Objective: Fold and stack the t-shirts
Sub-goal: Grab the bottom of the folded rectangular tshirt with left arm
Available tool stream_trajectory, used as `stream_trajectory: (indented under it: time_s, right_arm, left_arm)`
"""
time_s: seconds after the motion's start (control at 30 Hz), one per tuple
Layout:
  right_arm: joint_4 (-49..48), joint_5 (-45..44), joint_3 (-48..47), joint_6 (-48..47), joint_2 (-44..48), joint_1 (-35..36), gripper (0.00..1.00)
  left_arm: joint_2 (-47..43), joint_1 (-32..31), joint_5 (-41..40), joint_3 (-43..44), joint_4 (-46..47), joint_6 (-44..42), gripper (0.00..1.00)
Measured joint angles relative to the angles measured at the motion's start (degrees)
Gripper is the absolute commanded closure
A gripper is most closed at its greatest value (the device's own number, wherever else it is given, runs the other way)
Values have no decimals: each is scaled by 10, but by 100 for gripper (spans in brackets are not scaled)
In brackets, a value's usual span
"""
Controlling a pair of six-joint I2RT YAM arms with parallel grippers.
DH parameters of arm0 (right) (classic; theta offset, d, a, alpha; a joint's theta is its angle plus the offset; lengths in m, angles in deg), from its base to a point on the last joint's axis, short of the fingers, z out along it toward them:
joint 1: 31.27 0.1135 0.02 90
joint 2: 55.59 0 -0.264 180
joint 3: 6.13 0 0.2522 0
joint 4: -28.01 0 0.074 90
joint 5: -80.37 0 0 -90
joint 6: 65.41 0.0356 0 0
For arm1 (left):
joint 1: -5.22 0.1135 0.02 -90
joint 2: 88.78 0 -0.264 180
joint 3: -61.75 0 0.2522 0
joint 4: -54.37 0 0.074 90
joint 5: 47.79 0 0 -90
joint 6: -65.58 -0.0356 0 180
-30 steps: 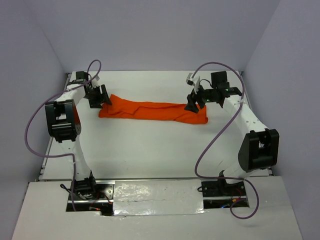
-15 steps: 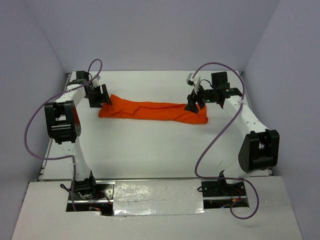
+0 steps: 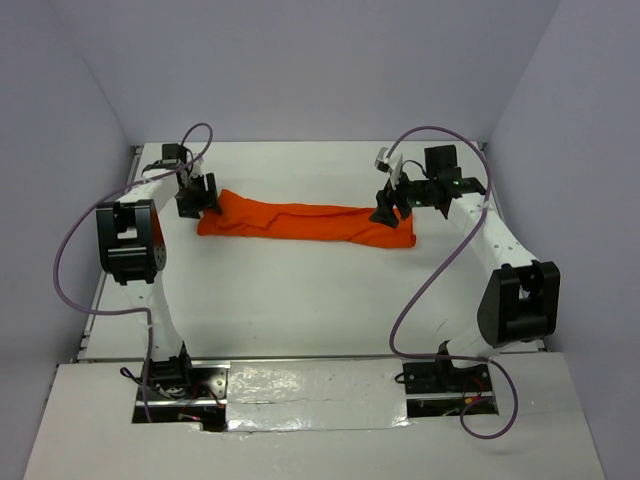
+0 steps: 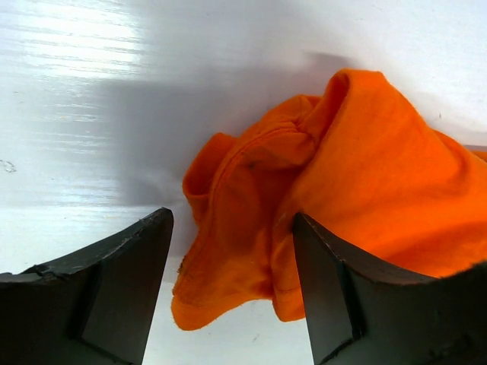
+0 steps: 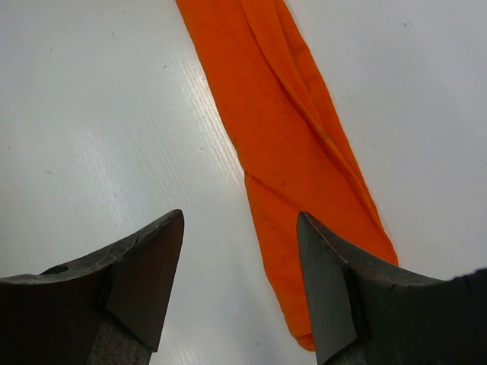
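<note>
The orange t-shirt lies on the white table, rolled into a long narrow band running left to right. My left gripper hovers at its left end. In the left wrist view the gripper is open, and the bunched, crumpled end of the t-shirt shows between and beyond the dark fingers without being pinched. My right gripper is over the right end. In its wrist view the gripper is open above bare table, and the tapering cloth strip passes by the right finger.
Grey walls enclose the table on three sides. The table's back edge runs just behind both grippers. Purple cables loop off each arm. The arm bases sit at the near edge beside foil-covered sheeting.
The left arm has shifted slightly, and its gripper has edged a little to the right. The t-shirt and the right arm have not visibly moved.
</note>
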Motion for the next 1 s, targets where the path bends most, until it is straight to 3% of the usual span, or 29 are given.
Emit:
stream_trajectory:
  time_s: [0.27, 0.47, 0.67, 0.87, 1.0]
  right_arm:
    - [-1, 5, 0, 3, 0, 0, 31]
    - [-2, 8, 0, 5, 0, 0, 31]
    - [-5, 10, 7, 6, 5, 0, 31]
    - [-6, 12, 7, 7, 5, -1, 31]
    - [-6, 12, 8, 6, 6, -2, 31]
  left_arm:
    - [-8, 0, -4, -8, 6, -2, 23]
    - [6, -1, 15, -7, -1, -2, 30]
    - [12, -1, 15, -6, -1, -2, 52]
    - [13, -2, 16, -6, -1, -1, 87]
    - [12, -2, 23, -6, 0, 0, 95]
